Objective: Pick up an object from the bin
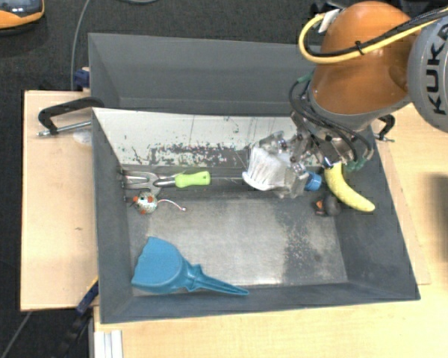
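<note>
My gripper [297,171] sits far right, just beside a white ribbed cup [263,171]; open or closed, can't tell. Cup looks light and crushable, so take its rim gently.

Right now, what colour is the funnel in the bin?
The funnel is blue; camera view shows it best.

The floor of the grey metal bin [209,73] is bare through its middle and front right, leaving open room to come down. The back right corner is crowded: a white ribbed paper cup [263,170], a yellow banana [349,192] and a small dark bit [325,208] lie close together. A green-handled metal tool [181,179] and a small speckled ball [144,202] block the back left. A blue plastic funnel [168,269] takes the front left corner, its spout running along the front wall.
</note>
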`<state>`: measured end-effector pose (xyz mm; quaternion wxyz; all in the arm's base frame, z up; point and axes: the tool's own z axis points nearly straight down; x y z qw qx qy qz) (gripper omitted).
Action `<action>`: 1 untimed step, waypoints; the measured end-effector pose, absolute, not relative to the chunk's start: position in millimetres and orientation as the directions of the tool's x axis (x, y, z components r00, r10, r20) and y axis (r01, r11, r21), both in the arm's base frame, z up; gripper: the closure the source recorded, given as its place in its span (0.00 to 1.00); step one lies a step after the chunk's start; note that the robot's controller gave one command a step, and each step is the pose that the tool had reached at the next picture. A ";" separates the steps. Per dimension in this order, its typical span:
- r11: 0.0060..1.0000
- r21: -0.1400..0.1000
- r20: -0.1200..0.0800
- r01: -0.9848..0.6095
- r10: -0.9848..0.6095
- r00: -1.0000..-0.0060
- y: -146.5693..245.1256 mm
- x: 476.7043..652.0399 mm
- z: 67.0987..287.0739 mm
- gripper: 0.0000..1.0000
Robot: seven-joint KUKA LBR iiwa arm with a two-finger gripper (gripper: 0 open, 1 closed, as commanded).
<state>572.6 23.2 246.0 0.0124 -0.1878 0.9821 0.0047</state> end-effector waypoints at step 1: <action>0.873 0.005 -0.021 -0.487 -0.487 -0.873 -35.7 522.0 109.9 1.00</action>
